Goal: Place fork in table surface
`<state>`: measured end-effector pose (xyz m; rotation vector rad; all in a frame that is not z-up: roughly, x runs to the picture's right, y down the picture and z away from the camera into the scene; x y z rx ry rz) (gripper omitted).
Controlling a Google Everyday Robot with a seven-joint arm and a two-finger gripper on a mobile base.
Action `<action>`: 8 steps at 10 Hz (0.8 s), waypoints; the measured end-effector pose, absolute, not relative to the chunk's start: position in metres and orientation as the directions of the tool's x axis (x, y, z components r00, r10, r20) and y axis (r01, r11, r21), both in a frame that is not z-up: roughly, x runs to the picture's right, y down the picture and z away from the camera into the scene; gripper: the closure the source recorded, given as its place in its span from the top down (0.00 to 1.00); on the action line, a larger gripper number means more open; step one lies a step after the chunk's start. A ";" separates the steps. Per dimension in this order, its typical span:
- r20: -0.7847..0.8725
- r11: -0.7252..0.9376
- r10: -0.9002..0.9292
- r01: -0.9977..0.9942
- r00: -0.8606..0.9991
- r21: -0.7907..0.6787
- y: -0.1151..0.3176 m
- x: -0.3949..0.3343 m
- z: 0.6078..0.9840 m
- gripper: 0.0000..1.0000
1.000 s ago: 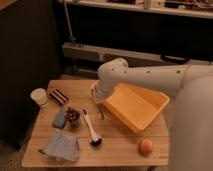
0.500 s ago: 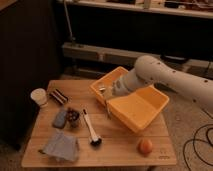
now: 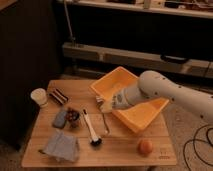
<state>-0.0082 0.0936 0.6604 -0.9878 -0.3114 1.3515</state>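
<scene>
- Our hand [image 3: 106, 105] hovers at the front left corner of the yellow bin [image 3: 144, 114], well above the counter [image 3: 120, 151]; we cannot tell how wide it stands.
- The fork [image 3: 106, 124] is just below the hand, between the white-handled brush [image 3: 91, 131] and the bin.
- Our hand holds the fork.
- An orange [image 3: 145, 147] sits near the counter's front edge.

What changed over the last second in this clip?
The gripper moved up and across to the yellow bin's left corner, well above the table surface, with the fork just below it. The brush, cup, cloth and orange fruit stayed put.
</scene>
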 end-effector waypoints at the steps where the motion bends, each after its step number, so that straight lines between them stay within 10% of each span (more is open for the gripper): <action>1: -0.342 -0.090 0.905 -0.671 0.254 -0.736 0.095 -0.010 0.661 0.00; 8: -0.442 -0.047 0.854 -0.805 0.275 -0.591 0.151 -0.003 0.694 0.00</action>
